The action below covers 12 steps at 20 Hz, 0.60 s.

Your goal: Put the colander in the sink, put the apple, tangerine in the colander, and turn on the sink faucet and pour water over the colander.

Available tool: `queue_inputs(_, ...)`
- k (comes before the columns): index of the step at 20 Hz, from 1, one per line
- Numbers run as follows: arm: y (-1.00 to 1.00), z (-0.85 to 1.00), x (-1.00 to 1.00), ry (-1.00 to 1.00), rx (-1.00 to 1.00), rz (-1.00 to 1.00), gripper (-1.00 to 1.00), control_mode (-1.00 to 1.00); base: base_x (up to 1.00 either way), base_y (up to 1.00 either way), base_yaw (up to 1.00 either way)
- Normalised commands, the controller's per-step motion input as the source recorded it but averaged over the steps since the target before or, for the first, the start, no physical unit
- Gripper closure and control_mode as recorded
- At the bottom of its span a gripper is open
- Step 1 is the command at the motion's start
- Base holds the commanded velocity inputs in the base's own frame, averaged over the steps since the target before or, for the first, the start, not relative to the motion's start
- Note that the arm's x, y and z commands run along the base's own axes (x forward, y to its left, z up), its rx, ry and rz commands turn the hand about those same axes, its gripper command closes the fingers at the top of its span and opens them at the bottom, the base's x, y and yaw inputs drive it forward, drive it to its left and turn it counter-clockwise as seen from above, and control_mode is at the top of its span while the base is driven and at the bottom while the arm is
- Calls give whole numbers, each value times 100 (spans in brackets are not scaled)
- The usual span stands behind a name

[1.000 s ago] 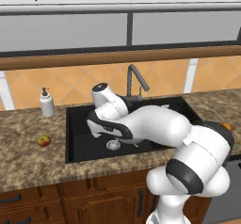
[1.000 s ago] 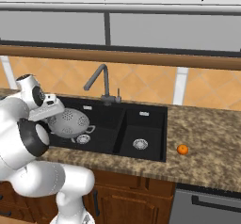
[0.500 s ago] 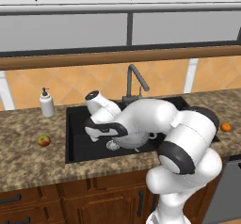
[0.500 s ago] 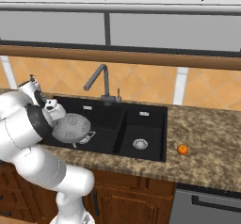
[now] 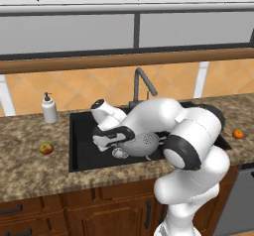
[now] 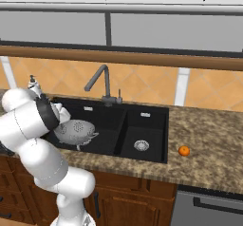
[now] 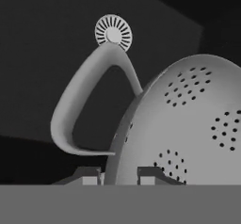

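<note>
The grey holed colander [image 5: 143, 142] is tilted low inside the large bowl of the black sink [image 5: 81, 153]. My gripper [image 5: 113, 137] is shut on its rim at the left. In the hand view the rim runs between my fingertips [image 7: 89, 175], with the colander's wall [image 7: 188, 119] to the right, one loop handle [image 7: 77, 112] to the left and the silver drain [image 7: 113, 32] beyond. The colander [image 6: 75, 129] also shows beside my arm. The apple [image 5: 46, 147] lies on the counter left of the sink. The tangerine [image 6: 184, 150] lies on the right counter. The faucet [image 6: 100, 80] stands behind the sink, with no stream visible.
A white soap pump bottle [image 5: 48, 109] stands at the back left of the counter [image 5: 30, 175]. The smaller sink bowl [image 6: 142, 125] with its own drain [image 6: 141, 145] lies to the right. A tiled wall and wooden ledge run behind the faucet.
My arm has swung over the sink and the hand has turned. The colander has tipped back toward level and shifted a little within the large bowl.
</note>
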Motion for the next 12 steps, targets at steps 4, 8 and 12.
queue_inputs(4, -10, -47, 9, 0, -1, -1, 100, -100, 0, 0, 0)
queue_inputs(8, -15, -19, 23, -5, -1, -2, 100, -100, 0, 0, 0)
queue_inputs(12, -1, -1, 21, -4, 0, 0, 100, -100, 0, 0, 0)
